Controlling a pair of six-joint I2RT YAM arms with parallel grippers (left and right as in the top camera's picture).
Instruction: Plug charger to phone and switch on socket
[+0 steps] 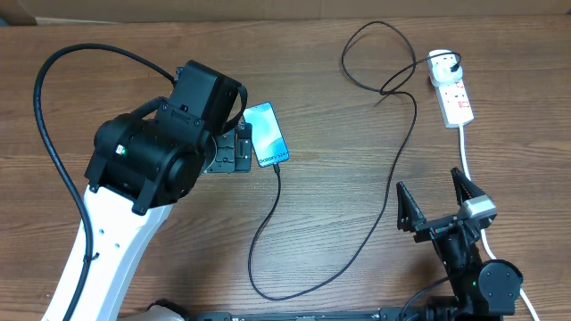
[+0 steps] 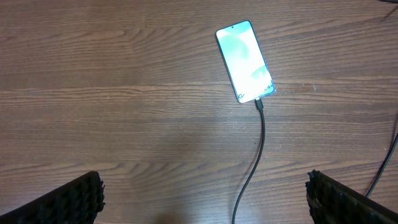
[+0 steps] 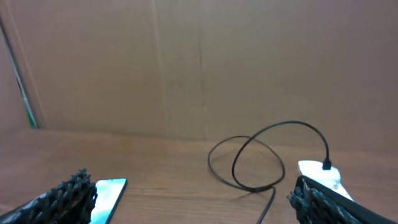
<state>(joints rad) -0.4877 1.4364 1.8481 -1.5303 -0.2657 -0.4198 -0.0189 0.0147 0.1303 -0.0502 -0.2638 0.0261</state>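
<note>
The phone (image 1: 266, 134) lies face up with a lit teal screen, just right of my left arm. In the left wrist view the phone (image 2: 245, 61) has the charger's connector (image 2: 260, 106) sitting at its bottom edge. The charger cable (image 1: 393, 178) loops across the table to its white plug (image 1: 455, 64) in the white socket (image 1: 452, 89) at the far right. My left gripper (image 2: 202, 191) hovers open near the phone, and the cable lies on the table below. My right gripper (image 1: 431, 187) stands open, short of the socket (image 3: 320, 173), holding nothing.
The socket's thick white cord (image 1: 466, 152) runs down the right side past my right arm. A brown cardboard wall (image 3: 199, 62) closes the table's far edge. My left arm's own black cable (image 1: 45, 116) arcs at the far left.
</note>
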